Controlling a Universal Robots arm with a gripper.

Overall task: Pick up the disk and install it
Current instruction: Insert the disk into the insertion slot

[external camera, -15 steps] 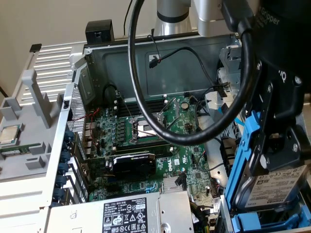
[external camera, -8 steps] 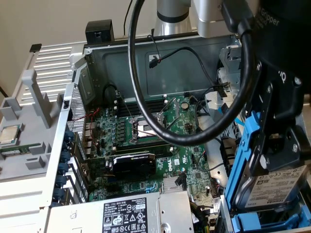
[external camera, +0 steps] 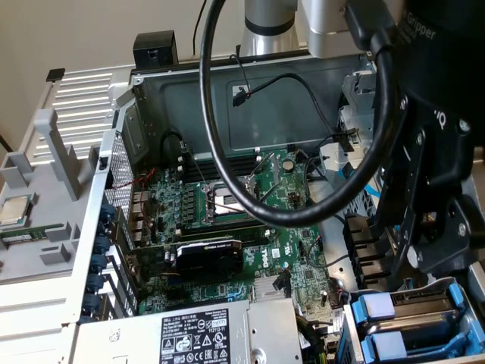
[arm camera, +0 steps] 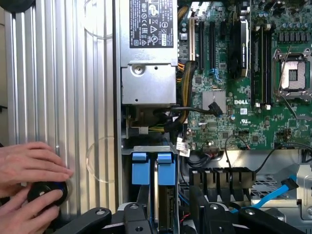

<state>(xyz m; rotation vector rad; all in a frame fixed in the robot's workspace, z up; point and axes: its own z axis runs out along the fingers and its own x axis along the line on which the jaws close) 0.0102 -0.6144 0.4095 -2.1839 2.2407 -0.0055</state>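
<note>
Jaws apart: gripper [arm camera: 169, 207] set astride the disk [arm camera: 165, 170], lower right of the exterior view.
It could be dragged askew in its bay if caught by a jaw on withdrawal.

The motherboard [arm camera: 229, 112] is green, the power-supply box [arm camera: 148, 83] grey with a black-and-white label. The disk [arm camera: 165, 168] and neighbouring carrier [arm camera: 140, 168] show blue fronts. The ribbed panel [arm camera: 63, 73] is silver.

The exterior view looks down, close, into the open computer case [external camera: 174, 106]; the wrist view looks straight down. Both share the motherboard [arm camera: 229, 122] and, at the exterior view's six o'clock, the power supply [external camera: 197, 334].
</note>
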